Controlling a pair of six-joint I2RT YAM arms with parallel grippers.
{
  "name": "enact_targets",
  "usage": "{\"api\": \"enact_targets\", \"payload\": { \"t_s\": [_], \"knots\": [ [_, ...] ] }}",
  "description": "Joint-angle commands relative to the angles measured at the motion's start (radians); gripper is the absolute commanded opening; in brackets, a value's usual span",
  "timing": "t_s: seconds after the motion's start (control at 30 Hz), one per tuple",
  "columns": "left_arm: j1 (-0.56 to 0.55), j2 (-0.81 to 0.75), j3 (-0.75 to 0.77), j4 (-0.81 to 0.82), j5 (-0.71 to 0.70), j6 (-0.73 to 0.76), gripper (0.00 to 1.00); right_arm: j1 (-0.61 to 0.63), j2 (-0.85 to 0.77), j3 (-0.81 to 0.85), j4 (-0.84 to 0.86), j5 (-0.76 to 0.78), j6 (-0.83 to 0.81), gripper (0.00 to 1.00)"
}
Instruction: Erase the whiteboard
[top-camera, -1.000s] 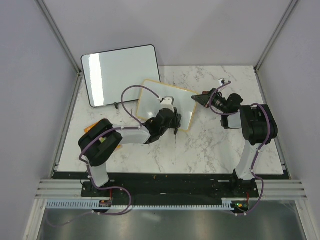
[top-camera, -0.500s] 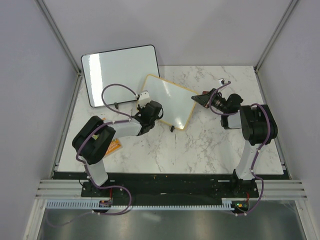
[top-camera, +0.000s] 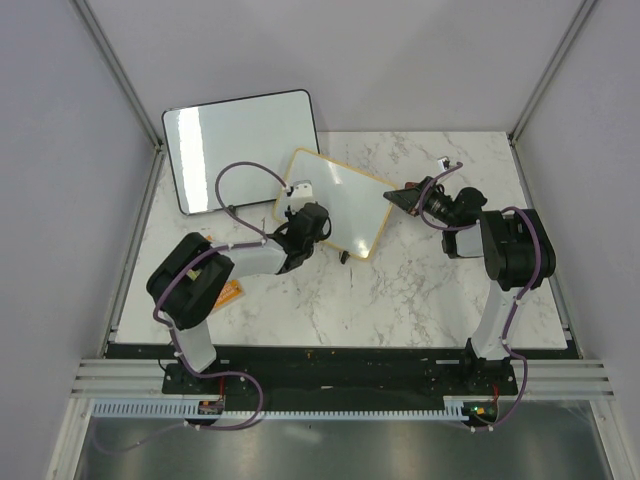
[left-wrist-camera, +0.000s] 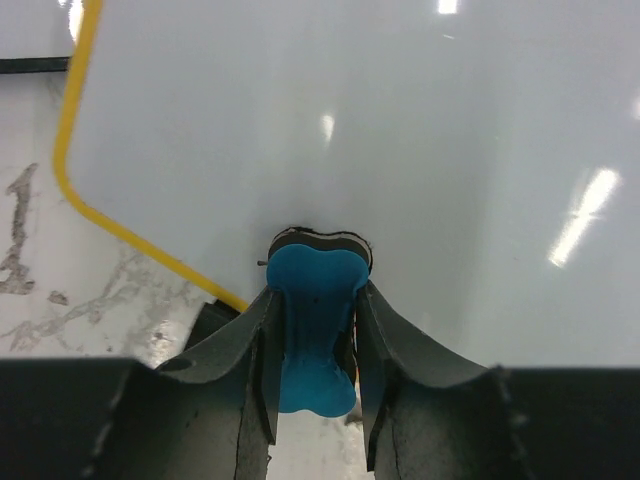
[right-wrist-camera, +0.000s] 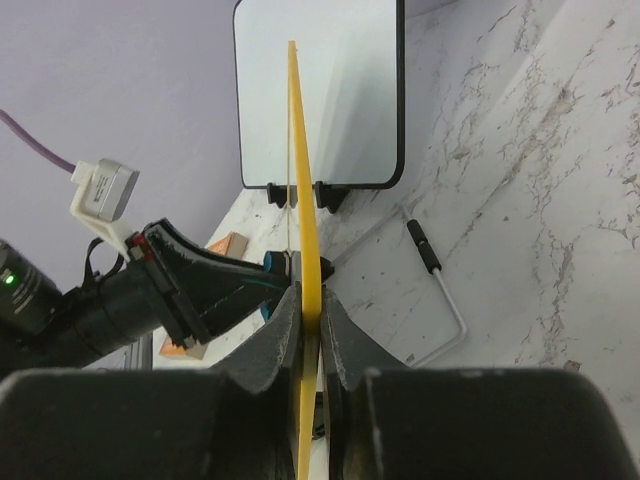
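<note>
The whiteboard (top-camera: 345, 200) has a yellow frame and is held tilted above the table at centre back. Its face (left-wrist-camera: 350, 130) is plain white, with no red marks in view. My left gripper (top-camera: 303, 222) is shut on a blue eraser (left-wrist-camera: 310, 330) and presses the eraser's black pad against the board near its lower left corner. My right gripper (top-camera: 402, 197) is shut on the board's right edge. The right wrist view shows that yellow edge (right-wrist-camera: 301, 170) end-on between my right gripper's (right-wrist-camera: 309, 300) fingers, with the left gripper (right-wrist-camera: 200, 290) against the board's left face.
A larger black-framed white board (top-camera: 240, 150) stands at the back left, also in the right wrist view (right-wrist-camera: 318, 95). An orange block (top-camera: 228, 292) lies by the left arm. A bent metal rod with a black grip (right-wrist-camera: 440, 290) lies on the marble table (top-camera: 420, 290).
My left gripper with the eraser swept from the board's middle to its left side, then edged back a little. The right gripper kept its hold on the board.
</note>
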Motion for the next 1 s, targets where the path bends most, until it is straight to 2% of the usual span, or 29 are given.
{"api": "enact_targets", "payload": {
  "t_s": [0.0,0.13,0.23,0.47,0.73,0.83,0.97],
  "knots": [
    [-0.106,0.014,0.037,0.108,0.043,0.124,0.02,0.008,-0.012,0.000,0.132,-0.051,-0.035,0.00],
    [-0.114,-0.071,0.009,0.165,0.045,0.132,0.02,0.008,-0.012,0.000,0.132,-0.053,-0.035,0.00],
    [-0.091,-0.123,0.046,0.116,0.032,0.149,0.02,0.008,-0.012,0.000,0.137,-0.053,-0.031,0.00],
    [0.087,-0.210,0.090,0.029,0.039,0.138,0.02,0.008,-0.008,0.001,0.141,-0.056,-0.028,0.00],
    [0.179,-0.302,0.043,-0.074,0.009,0.117,0.02,0.008,0.021,0.043,0.123,-0.122,-0.009,0.00],
    [0.181,-0.335,0.006,-0.122,-0.003,0.074,0.02,0.005,0.022,0.037,0.144,-0.125,0.012,0.00],
    [0.179,-0.373,-0.049,-0.269,0.029,-0.111,0.02,0.005,0.005,0.030,0.141,-0.126,0.018,0.00]
  ]
}}
